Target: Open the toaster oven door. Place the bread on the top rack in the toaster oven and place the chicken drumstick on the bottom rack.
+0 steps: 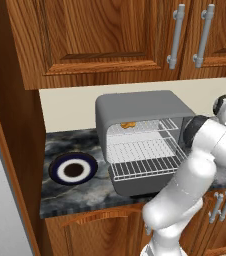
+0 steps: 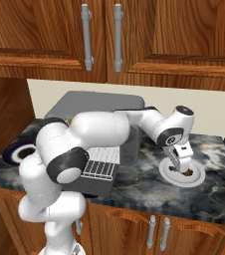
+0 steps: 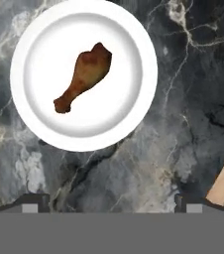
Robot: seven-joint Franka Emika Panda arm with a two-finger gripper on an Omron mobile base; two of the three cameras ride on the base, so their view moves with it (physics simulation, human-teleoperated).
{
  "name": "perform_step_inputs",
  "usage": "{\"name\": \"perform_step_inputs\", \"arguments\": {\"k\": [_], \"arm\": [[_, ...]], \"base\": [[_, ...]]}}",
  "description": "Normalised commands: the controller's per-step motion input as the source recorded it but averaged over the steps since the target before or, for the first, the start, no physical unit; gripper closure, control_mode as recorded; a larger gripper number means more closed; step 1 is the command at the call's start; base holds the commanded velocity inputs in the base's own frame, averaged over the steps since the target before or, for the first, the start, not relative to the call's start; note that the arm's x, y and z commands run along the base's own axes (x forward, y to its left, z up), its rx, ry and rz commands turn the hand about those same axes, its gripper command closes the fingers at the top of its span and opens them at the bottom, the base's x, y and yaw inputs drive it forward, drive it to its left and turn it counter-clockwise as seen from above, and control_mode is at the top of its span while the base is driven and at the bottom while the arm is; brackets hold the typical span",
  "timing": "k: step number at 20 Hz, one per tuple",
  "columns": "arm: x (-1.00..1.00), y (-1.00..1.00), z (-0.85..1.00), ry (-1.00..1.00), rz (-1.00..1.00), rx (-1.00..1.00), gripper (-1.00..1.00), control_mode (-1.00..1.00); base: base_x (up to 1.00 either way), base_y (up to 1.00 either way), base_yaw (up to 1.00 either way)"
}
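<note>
Your gripper (image 2: 182, 164) hangs with its jaws spread wide and nothing between them, just above the white plate (image 2: 198, 178) near the front edge of the dark marble worktop (image 2: 149, 179). In your hand view the chicken drumstick (image 3: 84, 77) lies on that plate, thick end away from the thin end. To the left you have the toaster oven (image 1: 135, 107) with its door down, the bread (image 1: 128, 125) on the top rack (image 1: 145, 127) and the bottom rack (image 1: 145, 167) bare. A dark-rimmed plate (image 1: 74, 168) sits toward the worktop's left end.
</note>
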Motion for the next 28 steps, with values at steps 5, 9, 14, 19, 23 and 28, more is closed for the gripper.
{"name": "perform_step_inputs", "arguments": {"k": [5,9,14,19,23,28], "arm": [[0.53,-0.55,-0.52,0.05,-0.19,0.00,-1.00,-1.00],[0.27,-0.56,-0.11,0.00,-0.13,0.09,-1.00,-1.00],[0.38,-0.37,-0.03,0.04,-0.04,0.16,-1.00,-1.00],[0.44,-0.29,-0.14,0.06,-0.01,0.14,-1.00,-1.00],[0.29,-0.21,-0.42,0.08,-0.02,0.10,-1.00,-1.00],[0.05,0.12,-0.50,0.04,-0.08,0.00,-1.00,-1.00]], "base": [[0.00,0.00,0.00],[0.00,0.00,0.00],[0.00,0.00,0.00],[0.00,0.00,0.00],[0.00,0.00,0.00],[0.00,0.00,0.00]]}}
